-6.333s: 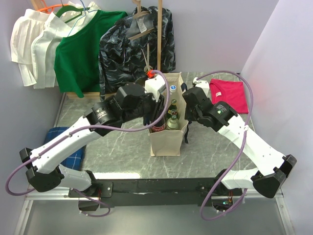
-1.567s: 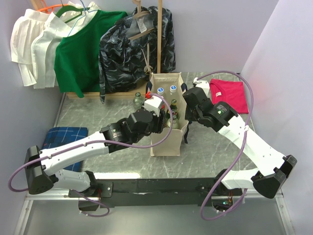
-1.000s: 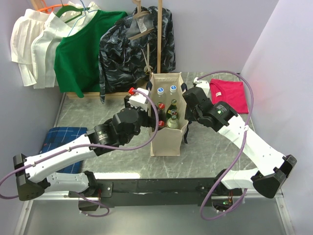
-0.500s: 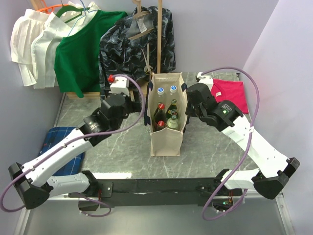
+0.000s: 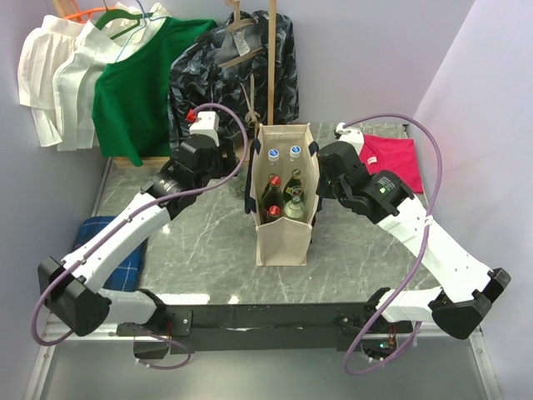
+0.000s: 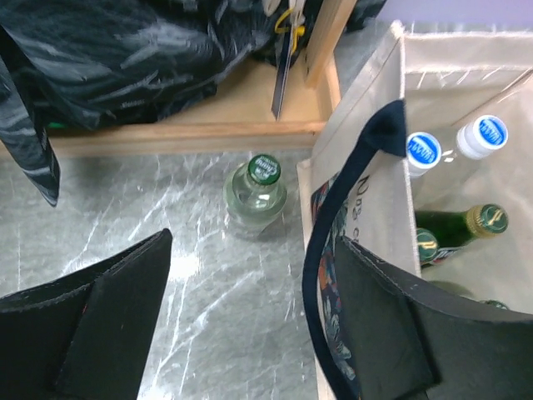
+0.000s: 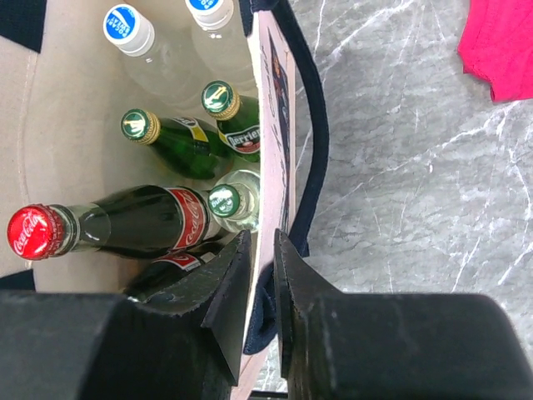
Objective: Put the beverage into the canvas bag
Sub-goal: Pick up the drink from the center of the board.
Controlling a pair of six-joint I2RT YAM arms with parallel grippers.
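The canvas bag (image 5: pixel 283 237) stands upright mid-table and holds several bottles, among them a cola bottle (image 7: pixel 141 221) and two blue-capped clear ones. One beverage, a clear bottle with a green cap (image 6: pixel 256 190), stands on the table just left of the bag (image 6: pixel 366 125). My left gripper (image 6: pixel 250 333) hovers open above the table in front of that bottle, empty, its right finger clear of the bag's navy handle (image 6: pixel 321 250). My right gripper (image 7: pixel 262 250) is narrowly open, astride the bag's right wall (image 7: pixel 268 108).
Shirts and a dark patterned garment (image 5: pixel 233 75) hang on a wooden rack whose base (image 6: pixel 191 125) runs behind the bottle. A red cloth (image 5: pixel 391 158) lies at the back right. A blue checked cloth (image 5: pixel 104 250) lies at the left.
My left arm has drawn out of the bag and swung back-left, empty and open. My right gripper's jaws have parted slightly on the bag's wall, and that arm has shifted a little farther back.
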